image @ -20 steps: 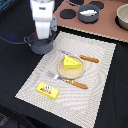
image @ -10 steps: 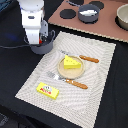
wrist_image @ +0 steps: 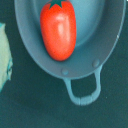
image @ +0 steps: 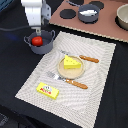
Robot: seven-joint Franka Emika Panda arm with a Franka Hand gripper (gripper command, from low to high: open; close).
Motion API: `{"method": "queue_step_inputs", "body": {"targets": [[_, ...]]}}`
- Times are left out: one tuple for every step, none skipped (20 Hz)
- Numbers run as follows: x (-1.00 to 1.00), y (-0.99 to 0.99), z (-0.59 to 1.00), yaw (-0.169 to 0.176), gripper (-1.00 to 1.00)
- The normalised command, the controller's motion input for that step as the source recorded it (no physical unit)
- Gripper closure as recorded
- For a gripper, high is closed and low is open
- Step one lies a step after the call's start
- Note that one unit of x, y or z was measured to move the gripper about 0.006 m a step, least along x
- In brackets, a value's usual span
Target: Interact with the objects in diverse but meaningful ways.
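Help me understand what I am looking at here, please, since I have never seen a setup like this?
The white machine is a robot arm; its hand hangs over a grey pot with a red tomato inside. One picture comes from a camera off to the side; the close-up comes from a camera on the arm's wrist, looking down into the pot at the tomato. On the placemat lie a plate with a cheese wedge, cutlery either side, and a yellow box. Nothing is held in the hand.
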Motion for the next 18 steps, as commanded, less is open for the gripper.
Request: {"method": "queue_step_inputs", "body": {"targets": [[0.13,-0.01,0.39,0.0,-1.0],[0.14,-0.06,0.34,0.0,-1.0],[0.23,-0.1,0.29,0.0,-1.0],[0.37,-0.19,0.27,0.0,-1.0],[0.42,-0.26,0.27,0.0,-1.0],[0.55,-0.31,0.28,0.0,-1.0],[0.63,-0.32,0.29,0.0,-1.0],[0.67,-0.37,0.28,0.0,-1.0],[0.65,-0.43,0.24,0.0,-1.0],[0.71,-0.43,0.21,0.0,-1.0],[0.71,-0.45,0.19,0.0,-1.0],[0.71,-0.46,0.13,0.0,-1.0],[0.71,-0.48,0.06,0.0,-1.0],[0.69,-0.48,0.01,0.0,-1.0],[0.68,-0.48,0.0,0.0,-1.0],[0.61,-0.47,0.0,0.0,-1.0],[0.55,-0.47,-0.03,0.0,-1.0],[0.5,-0.38,-0.09,0.0,-1.0]]}}
